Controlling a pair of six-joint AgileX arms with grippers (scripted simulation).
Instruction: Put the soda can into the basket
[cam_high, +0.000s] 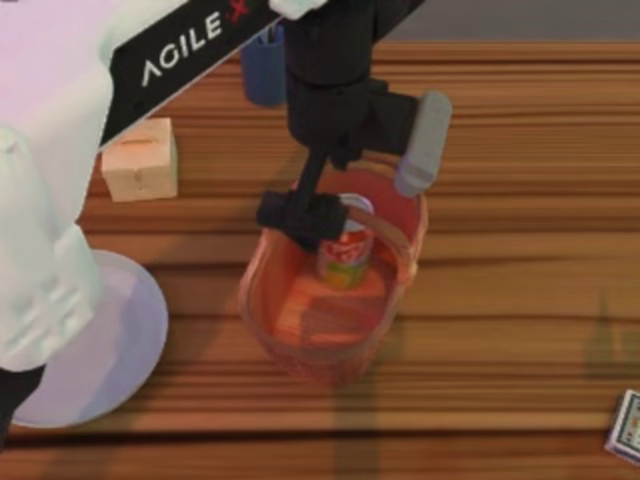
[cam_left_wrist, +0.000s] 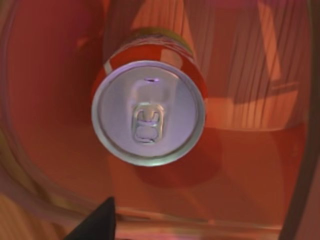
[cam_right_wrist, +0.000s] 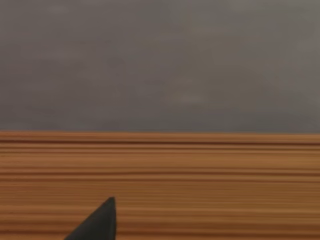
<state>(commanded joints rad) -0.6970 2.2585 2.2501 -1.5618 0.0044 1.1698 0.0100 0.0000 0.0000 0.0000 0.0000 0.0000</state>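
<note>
One can in one basket, our left gripper above it.

We see the can (cam_high: 346, 252) upright inside the basket (cam_high: 262, 318), toward its 12 o'clock end; our left gripper (cam_high: 318, 218) sits directly over it, whether spread or pinching we cannot tell.

Wooden table with a handful of things standing on it

The brown plank-grained wooden table (cam_high: 500, 300) carries an oval salmon-pink woven basket (cam_high: 262, 310) near its middle, a pale cream cardboard box (cam_high: 142, 160) toward the left, a blue cylindrical cup (cam_high: 262, 72) at the far edge behind the basket, a white round disc-shaped base (cam_high: 120, 350) at the near left, and a small printed card box (cam_high: 628, 428) at the near right corner.
</note>
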